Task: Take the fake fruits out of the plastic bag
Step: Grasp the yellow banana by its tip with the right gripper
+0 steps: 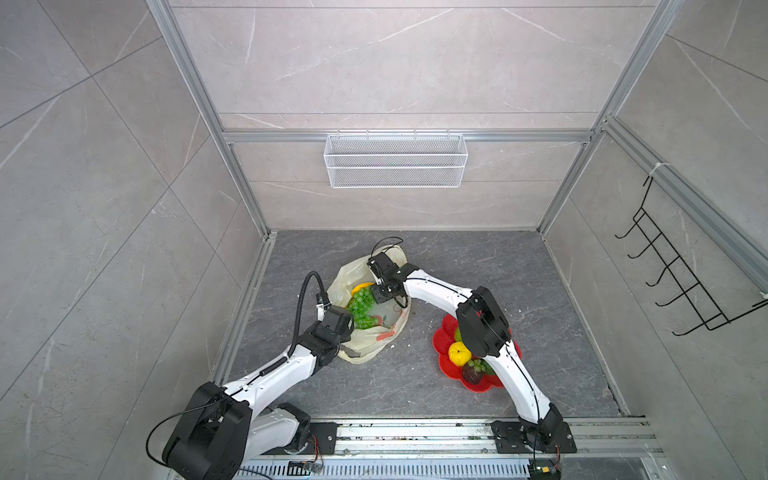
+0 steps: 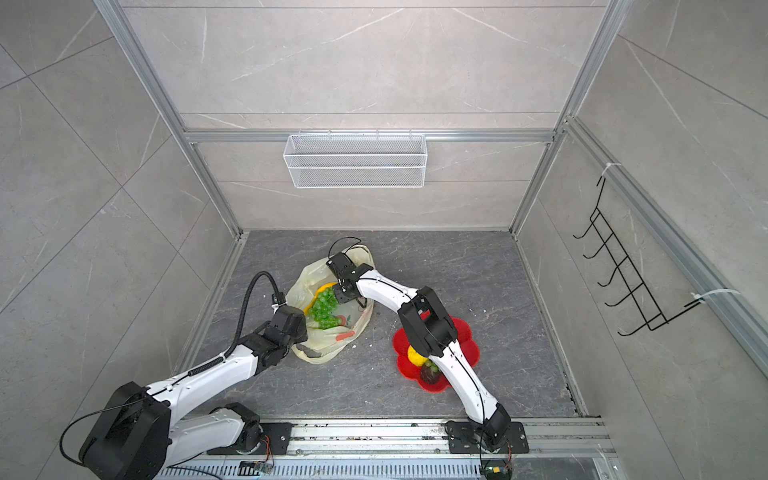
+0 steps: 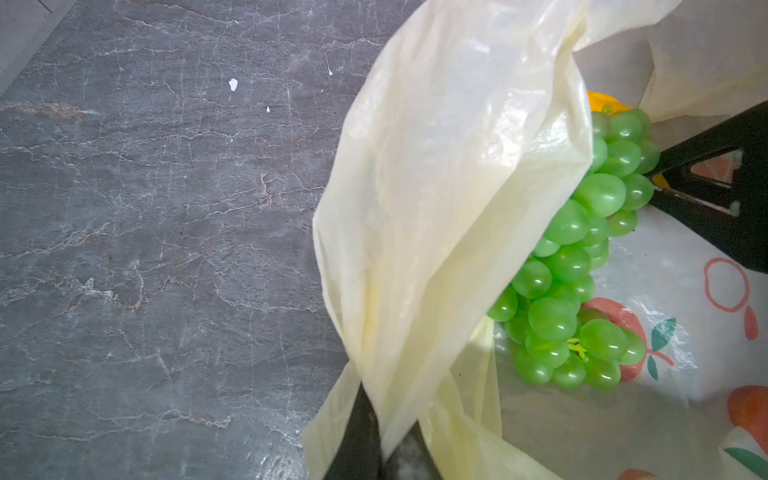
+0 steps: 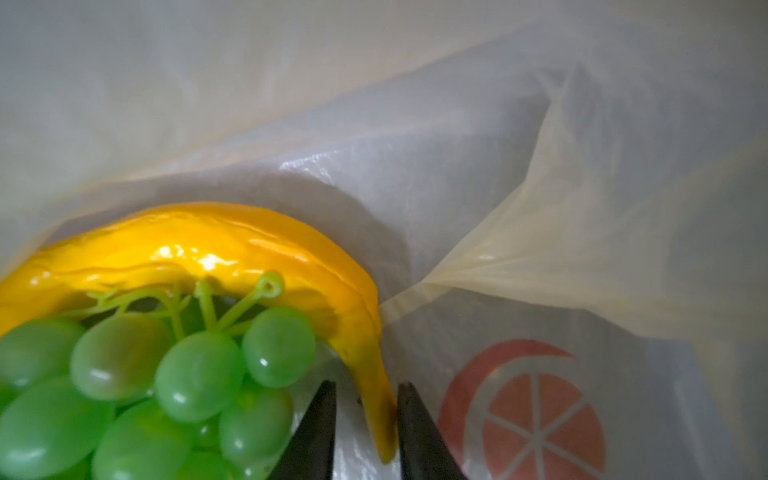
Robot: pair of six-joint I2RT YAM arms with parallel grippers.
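Right jaws flank banana [image 4: 249, 245] tip; left jaws pinch bag [image 3: 436, 187] rim.

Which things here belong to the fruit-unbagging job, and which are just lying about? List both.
Job: plastic bag; grape bunch and banana inside it; yellow citrus on the red plate; left gripper pinching the bag; right gripper astride the banana's tip.
Lying about: wire basket on the back wall; black hook rack.
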